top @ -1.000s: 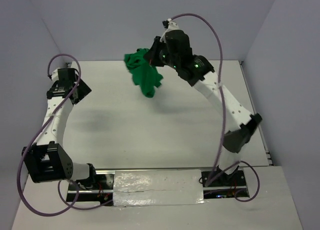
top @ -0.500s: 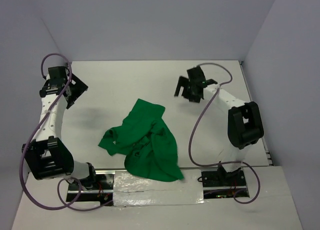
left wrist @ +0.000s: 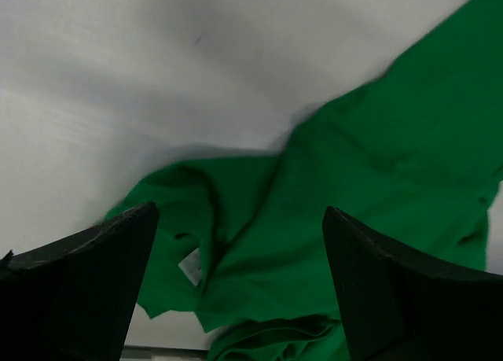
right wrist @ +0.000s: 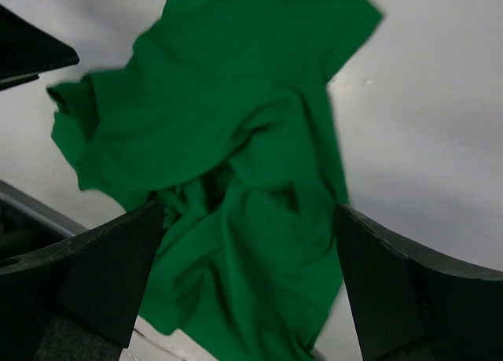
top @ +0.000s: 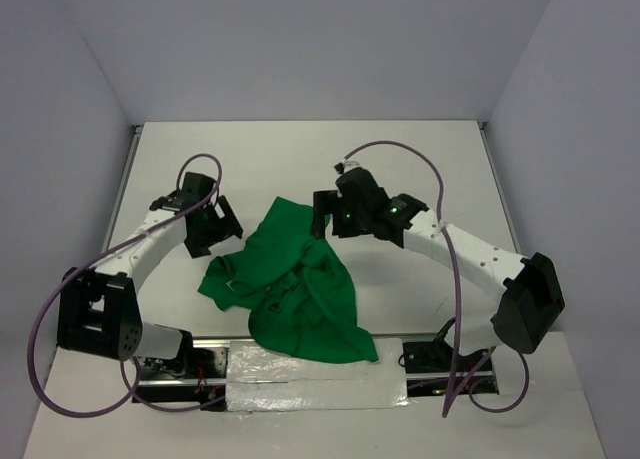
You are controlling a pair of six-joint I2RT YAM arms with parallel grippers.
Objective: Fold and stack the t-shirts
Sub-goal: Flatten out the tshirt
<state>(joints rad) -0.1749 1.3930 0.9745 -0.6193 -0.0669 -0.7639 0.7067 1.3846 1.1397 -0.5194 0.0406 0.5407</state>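
Overhead view: the green t-shirt (top: 295, 289) lies crumpled and unfolded on the white table (top: 430, 164), its near hem lapping onto the silver tape strip (top: 300, 384). The left gripper (top: 215, 231) sits low, just beside the t-shirt's left edge, spread and holding nothing. The right gripper (top: 328, 217) is just beside the t-shirt's far right corner, also spread and empty. Left wrist view: both dark fingers (left wrist: 78, 290) are wide apart with the t-shirt (left wrist: 377, 164) beyond and between them. It is bunched in folds, a small pale label (left wrist: 189, 263) showing, with bare table past it. Right wrist view: fingers (right wrist: 102, 282) wide apart too, with the rumpled t-shirt (right wrist: 228, 141) beyond the gap, one flatter corner at the top and the table to the t-shirt's right.
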